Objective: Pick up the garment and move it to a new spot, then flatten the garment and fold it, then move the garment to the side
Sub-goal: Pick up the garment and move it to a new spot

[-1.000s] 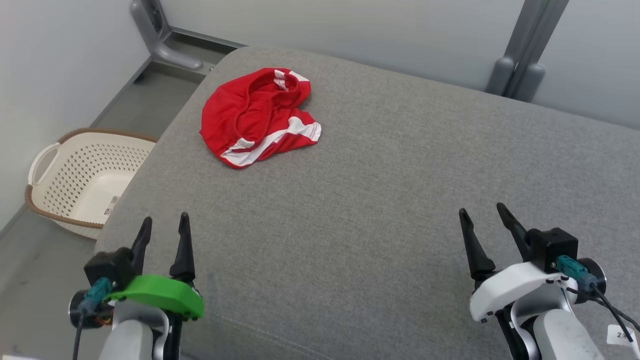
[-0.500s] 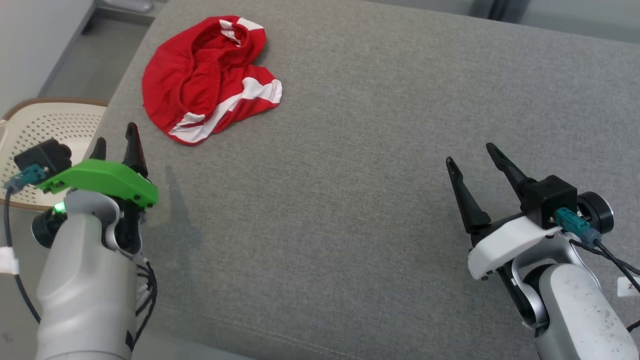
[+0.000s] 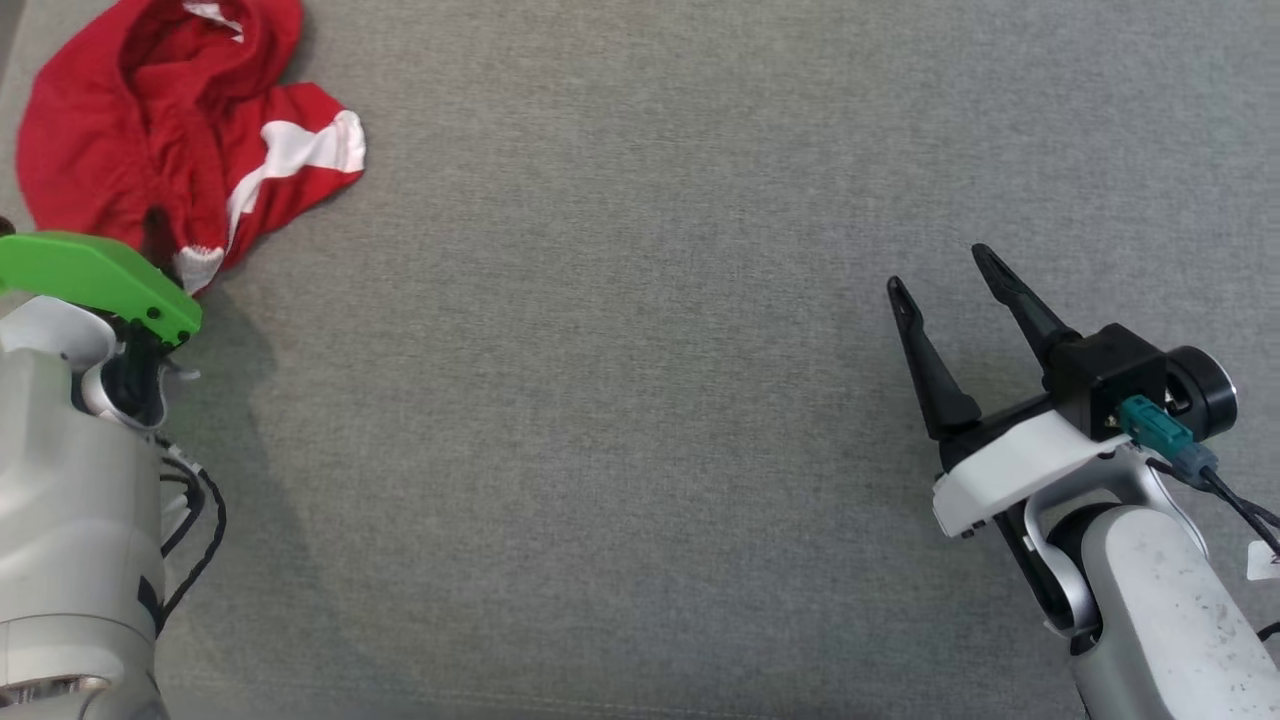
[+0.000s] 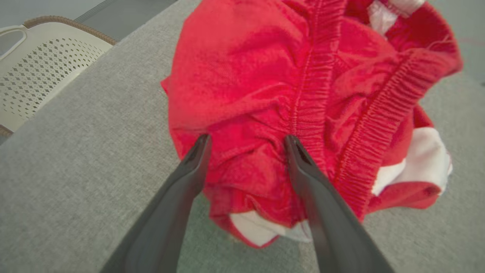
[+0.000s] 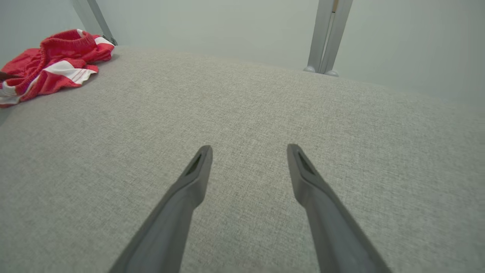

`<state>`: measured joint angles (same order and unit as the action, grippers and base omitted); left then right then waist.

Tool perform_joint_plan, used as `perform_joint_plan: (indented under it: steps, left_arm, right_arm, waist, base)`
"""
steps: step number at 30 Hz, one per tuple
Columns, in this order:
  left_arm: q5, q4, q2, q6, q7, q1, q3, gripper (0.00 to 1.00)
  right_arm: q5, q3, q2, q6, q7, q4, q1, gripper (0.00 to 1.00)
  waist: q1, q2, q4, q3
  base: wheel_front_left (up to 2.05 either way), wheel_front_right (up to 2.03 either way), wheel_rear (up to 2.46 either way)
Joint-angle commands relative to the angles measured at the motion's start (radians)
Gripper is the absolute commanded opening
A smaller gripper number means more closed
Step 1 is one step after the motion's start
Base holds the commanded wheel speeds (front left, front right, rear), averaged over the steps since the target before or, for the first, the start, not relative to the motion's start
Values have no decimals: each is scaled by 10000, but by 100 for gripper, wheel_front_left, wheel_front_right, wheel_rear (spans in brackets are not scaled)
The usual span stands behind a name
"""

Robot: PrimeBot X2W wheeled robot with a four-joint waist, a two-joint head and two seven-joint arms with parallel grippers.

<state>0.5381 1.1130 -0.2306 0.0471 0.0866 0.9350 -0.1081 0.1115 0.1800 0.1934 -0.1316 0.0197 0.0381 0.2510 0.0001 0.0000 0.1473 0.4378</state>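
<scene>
Where the left wrist view looked along the left gripper, its two dark fingers stood wide apart, their tips over a bunched fold of the garment. Whether they touched the cloth could not be told. The garment was a crumpled pair of red shorts with white panels, and its gathered waistband ran up between and past the fingertips. It lay on the grey fabric cushion, close to the cushion's left edge. Beyond that edge stood a cream perforated basket with a brown rim.

Head view: the garment lay at the cushion's far left. The left gripper's green cover sat just at its near hem, with one dark finger rising in front of the red cloth. The right gripper hung over bare cushion toward the right side, well apart from the garment, its fingers spread wide and holding nothing.

Right wrist view: the right gripper pointed across bare cushion, fingers wide, nothing between them. The garment appeared near the cushion's far left corner. A grey metal post stood against the pale wall behind the far edge.
</scene>
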Motion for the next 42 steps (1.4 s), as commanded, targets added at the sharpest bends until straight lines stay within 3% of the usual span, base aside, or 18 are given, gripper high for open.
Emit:
perform_joint_plan:
  steps: [1,4,5,6,7,13,21,32,42]
  left_arm:
    - [-128,278,-184,-317,246,110,22,100]
    - [-201,520,-216,-600,444,132,115,100]
    - [-245,606,-169,-638,568,83,177,93]
    - [-246,630,-171,-663,585,78,205,38]
    - [-244,610,-191,-687,501,85,222,0]
    - [-570,37,-521,-636,-507,274,472,0]
    - [-1241,-1136,-51,108,-1483,848,1472,0]
    - [-1535,-3330,1355,687,-876,1094,3087,0]
    - [-719,-5394,1779,810,-478,239,5261,0]
  right_arm:
    - [7,55,-42,18,-78,12,-10,100]
    - [52,35,-96,18,-135,-29,-26,100]
    - [52,21,-113,18,-131,-61,-52,100]
    - [61,-2,-142,18,-148,-80,-67,100]
    - [73,-19,-155,18,-168,-132,-83,100]
    - [231,74,-410,18,-434,-573,-123,100]
    - [541,103,-733,18,-872,-1400,-413,100]
    - [690,-25,-1014,18,-1041,-1766,-875,100]
    - [682,40,-1115,18,-1083,-1681,-681,100]
  waist:
    - [-1,0,-711,428]
    - [-1,0,-867,285]
    - [-1,0,-900,205]
    - [-1,0,-917,131]
    - [-1,0,-931,24]
    - [-1,0,-878,-908]
    - [-1,0,-945,-2578]
    - [-1,0,-1856,-3597]
    - [-1,0,-3110,-3310]
  base:
    - [0,0,0]
    - [0,0,0]
    - [0,0,0]
    - [0,0,0]
    - [0,0,0]
    - [0,0,0]
    - [0,0,0]
    - [0,0,0]
    - [0,0,0]
